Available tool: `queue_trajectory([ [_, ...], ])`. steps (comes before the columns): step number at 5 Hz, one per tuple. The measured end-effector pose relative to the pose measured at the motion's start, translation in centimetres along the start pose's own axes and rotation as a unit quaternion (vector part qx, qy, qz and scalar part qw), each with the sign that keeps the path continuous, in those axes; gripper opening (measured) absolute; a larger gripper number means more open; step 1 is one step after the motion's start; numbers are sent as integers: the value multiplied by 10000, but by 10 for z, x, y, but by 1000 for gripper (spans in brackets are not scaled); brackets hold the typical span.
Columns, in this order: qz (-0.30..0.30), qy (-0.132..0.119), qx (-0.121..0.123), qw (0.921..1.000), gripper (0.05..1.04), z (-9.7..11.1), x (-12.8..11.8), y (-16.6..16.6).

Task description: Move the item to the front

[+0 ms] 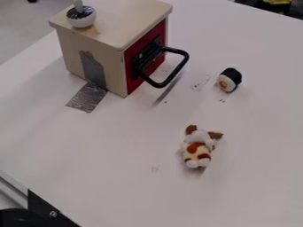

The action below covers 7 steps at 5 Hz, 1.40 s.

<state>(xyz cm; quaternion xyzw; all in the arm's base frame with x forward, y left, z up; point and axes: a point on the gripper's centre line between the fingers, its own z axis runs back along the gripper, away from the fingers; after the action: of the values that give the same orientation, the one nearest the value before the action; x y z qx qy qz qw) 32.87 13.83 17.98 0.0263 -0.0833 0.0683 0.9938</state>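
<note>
Hand's state can't be told, closed wooden box (112,51), contents hidden, plush animal (197,150), toy sushi (230,80) outside

White tabletop (118,146) beside pale grey floor (21,29)

A red-fronted box (127,20), topped by a knob (81,18) and fitted with a black handle (176,73), is taped to a table (260,133).

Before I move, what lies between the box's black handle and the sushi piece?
In the camera view, only small dark marks on the tabletop; no object lies between the black handle and the sushi piece.
</note>
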Motion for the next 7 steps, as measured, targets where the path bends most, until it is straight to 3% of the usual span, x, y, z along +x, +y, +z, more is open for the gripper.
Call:
queue_trajectory([
  [1,3,168,-54,9998,1000,-11,-2,-1],
  [2,-369,55,-330,9988,1000,-17,17,-42],
  [4,-1133,-64,-678,9912,1000,-77,55,-138],
  [5,-1313,-92,-635,9893,1000,-97,59,-167],
  [6,-1343,7,-821,9875,999,-118,55,-193],
  [7,-1302,349,-554,9893,1000,-143,45,-198],
])
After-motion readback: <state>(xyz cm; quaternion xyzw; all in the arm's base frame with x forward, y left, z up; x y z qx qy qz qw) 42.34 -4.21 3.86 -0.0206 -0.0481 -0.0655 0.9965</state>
